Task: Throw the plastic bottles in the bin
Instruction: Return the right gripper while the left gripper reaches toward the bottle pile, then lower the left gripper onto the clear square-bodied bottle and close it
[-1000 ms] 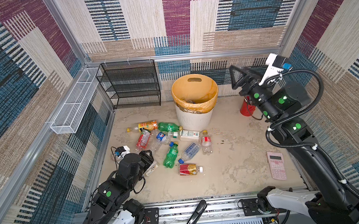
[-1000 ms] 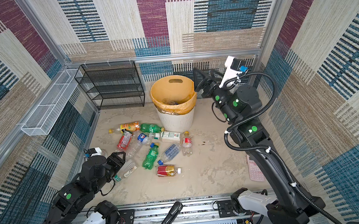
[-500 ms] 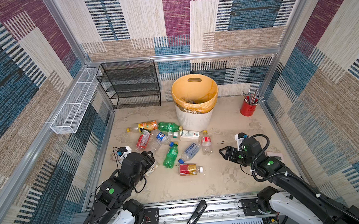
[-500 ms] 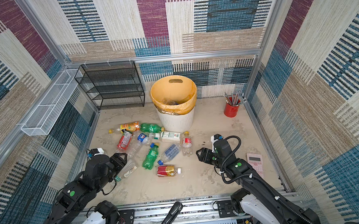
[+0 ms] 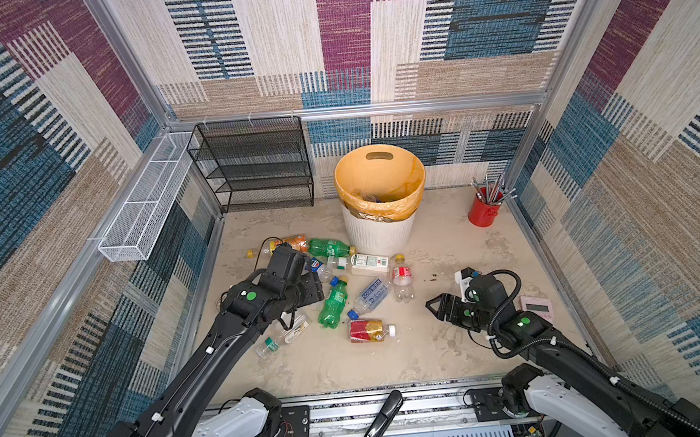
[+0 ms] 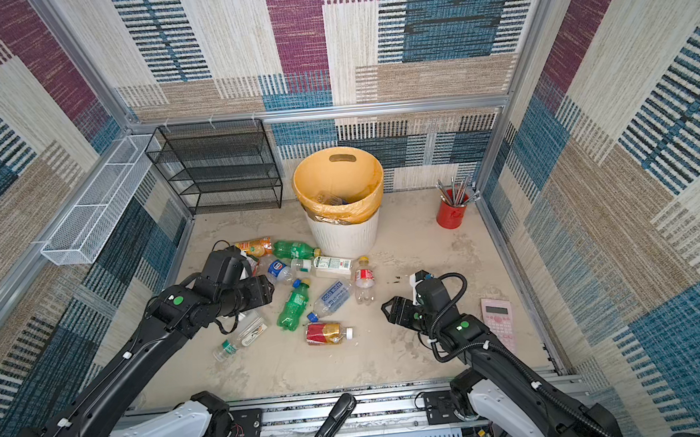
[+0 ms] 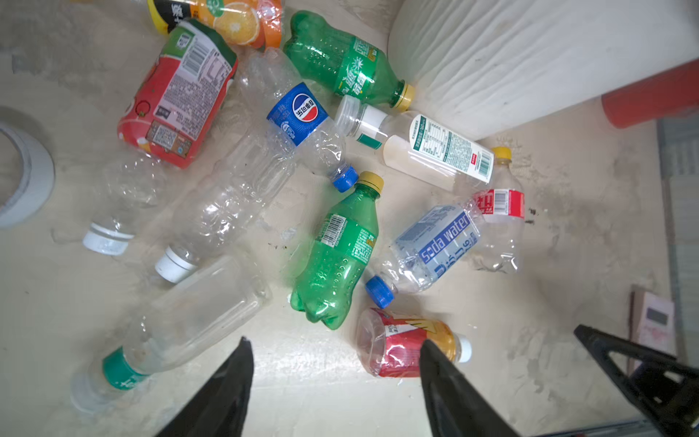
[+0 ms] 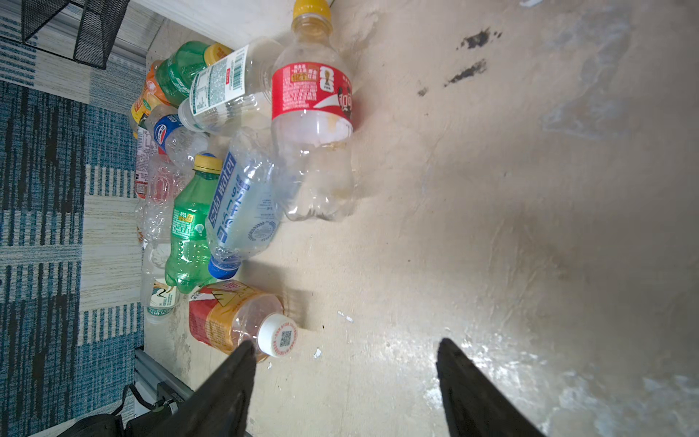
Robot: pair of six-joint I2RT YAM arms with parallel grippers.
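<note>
Bottles (image 5: 333,306) strewn before the bin (image 5: 380,234), both arms empty

About a dozen bottles lie on their sides on the beige counter (image 5: 445,243). They form a loose cluster just in front of the white ribbed bin with its orange liner. Nearest the bin are a green bottle (image 5: 329,248) and a white-labelled bottle (image 5: 368,264). An orange-labelled bottle (image 5: 293,243) lies beside them, toward the black mesh rack (image 5: 262,166). Nearer the robot lie a second green bottle (image 6: 293,304), a soda-water bottle (image 5: 371,295) beside it, and a clear bottle with a red label (image 5: 402,276). A red-and-gold bottle (image 5: 367,331) lies a little apart from the rest. A clear bottle with a green band (image 5: 283,338) lies beside the left arm. Some clear plastic shows inside the bin's liner.

The left end effector (image 7: 336,341) hovers over the cluster, jaws apart with nothing between them. In its wrist view the red-and-gold bottle shows just past one fingertip. The right end effector (image 8: 346,342) hangs low over bare counter beside the cluster, jaws likewise apart and empty. It points toward the red-and-gold bottle's white cap. A pink calculator (image 5: 535,306) lies by the right arm, and a red cup of pens (image 5: 483,211) stands in the far corner.
</note>
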